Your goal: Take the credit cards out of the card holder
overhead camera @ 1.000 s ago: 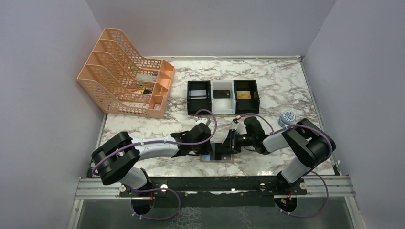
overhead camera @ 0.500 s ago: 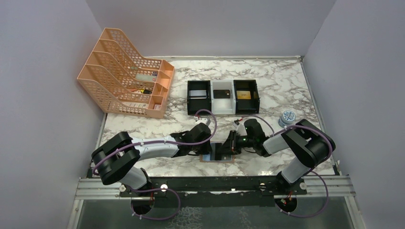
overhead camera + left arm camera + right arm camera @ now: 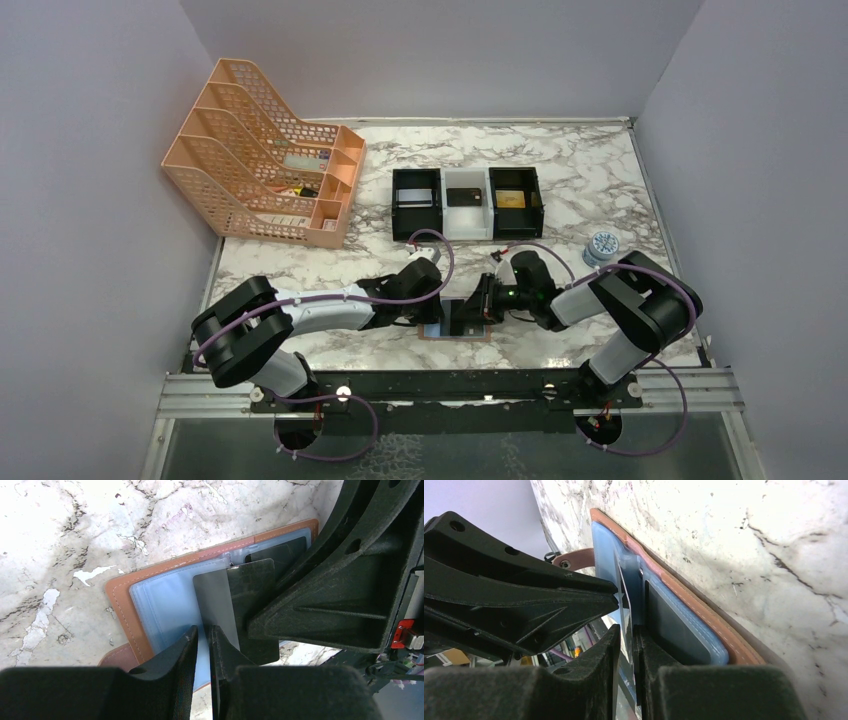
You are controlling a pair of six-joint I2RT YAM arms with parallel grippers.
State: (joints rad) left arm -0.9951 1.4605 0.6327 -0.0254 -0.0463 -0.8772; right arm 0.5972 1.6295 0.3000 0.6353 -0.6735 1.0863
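Three credit cards [image 3: 511,199] already laid in box trays [image 3: 466,230]. Dark grey card [image 3: 250,595] half drawn from card holder [image 3: 120,600] and clamped in left gripper [image 3: 204,640]. Right gripper [image 3: 625,645] clamped on card holder lining. Pocketed card [image 3: 280,552] left.

"Where does the top view sit?"

"High behind the arm bases, looking down on the whole surface [image 3: 600,180]."

"And the wrist views?"

"One rides the left claw [image 3: 202,640] and one the right claw [image 3: 625,642]. Both are very close and face the card holder [image 3: 120,587] from opposite sides. All three views share it."
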